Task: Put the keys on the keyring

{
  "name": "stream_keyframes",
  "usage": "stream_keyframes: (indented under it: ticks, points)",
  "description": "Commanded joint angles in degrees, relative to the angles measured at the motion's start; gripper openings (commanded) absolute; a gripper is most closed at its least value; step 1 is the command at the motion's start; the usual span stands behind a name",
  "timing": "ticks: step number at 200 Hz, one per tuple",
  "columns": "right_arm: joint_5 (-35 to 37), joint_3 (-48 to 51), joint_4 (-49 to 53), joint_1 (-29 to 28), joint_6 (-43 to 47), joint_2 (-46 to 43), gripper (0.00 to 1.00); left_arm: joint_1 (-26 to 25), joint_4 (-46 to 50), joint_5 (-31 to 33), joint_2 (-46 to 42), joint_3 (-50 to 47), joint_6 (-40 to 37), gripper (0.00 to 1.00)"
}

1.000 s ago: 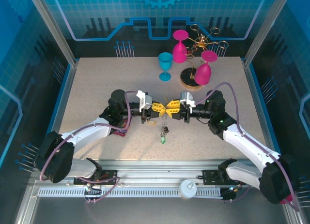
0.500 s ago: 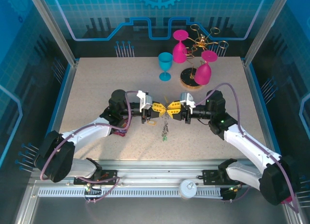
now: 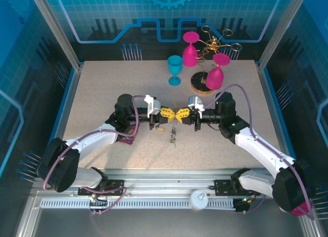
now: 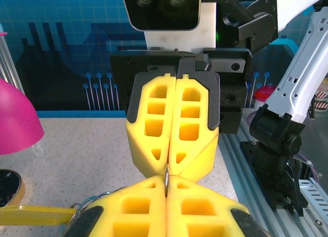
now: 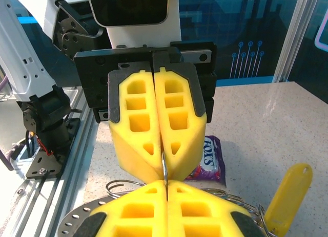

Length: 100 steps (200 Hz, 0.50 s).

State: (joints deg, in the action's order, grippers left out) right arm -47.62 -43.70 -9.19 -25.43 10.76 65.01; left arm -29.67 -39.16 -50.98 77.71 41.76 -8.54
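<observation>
1. The tabletop (image 3: 102,93) carries the whole job. Both arms reach in from the near edge and meet head-on at its middle, so the work hangs in free air between them and not flat on the surface.

2. The gold rack with pink glasses (image 3: 210,52) and the blue goblet (image 3: 175,68) stand at the far side, well apart from the work. I ignore them.

3. The left tool (image 3: 167,113) and the right tool (image 3: 183,113) are tip to tip, touching or nearly so. In both wrist views each pair of yellow fingers is pressed together with no gap.

4. A grey perforated plate sits just below my right tool's fingers, with wire coils around its rim. I judge it is held off the tabletop so that a loop can be worked from both sides.

5. A purple sweet packet (image 5: 210,155) lies on the tabletop under the left arm, clear of the work.

6. A yellow tag (image 5: 289,191) sticks out beside the ring. The keys (image 3: 174,134) dangle in a small bunch under the meeting point; I cannot tell which of them are already threaded.

7. The keyring, a thin wire loop (image 5: 164,168), runs into the seam of both tools. Each appears clamped on it, most likely to spread or steady the loop for a key.
</observation>
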Motion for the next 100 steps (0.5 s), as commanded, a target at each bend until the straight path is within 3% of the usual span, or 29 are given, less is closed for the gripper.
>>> stream_keyframes:
  ticks: [1, 44, 78, 100]
  points:
    - [1.78, -6.33, 12.26, -1.43, 8.86, -0.06, 0.00, -1.09, 9.36, 0.13, -1.20, 3.46, -6.09, 0.09]
    - [9.47, -16.66, 34.90, -4.91, 19.98, 3.13, 0.00, -1.08, 32.97, 2.46, -1.07, 10.61, -18.13, 0.10]
    - [11.32, -21.27, 41.34, -6.33, 22.18, 5.16, 0.00, -1.20, 46.18, 4.06, -0.98, 15.30, -25.42, 0.13]
    - [10.42, -23.06, 42.11, -7.53, 22.32, 6.12, 0.00, -1.52, 49.31, 4.57, -0.67, 16.57, -27.27, 0.13]
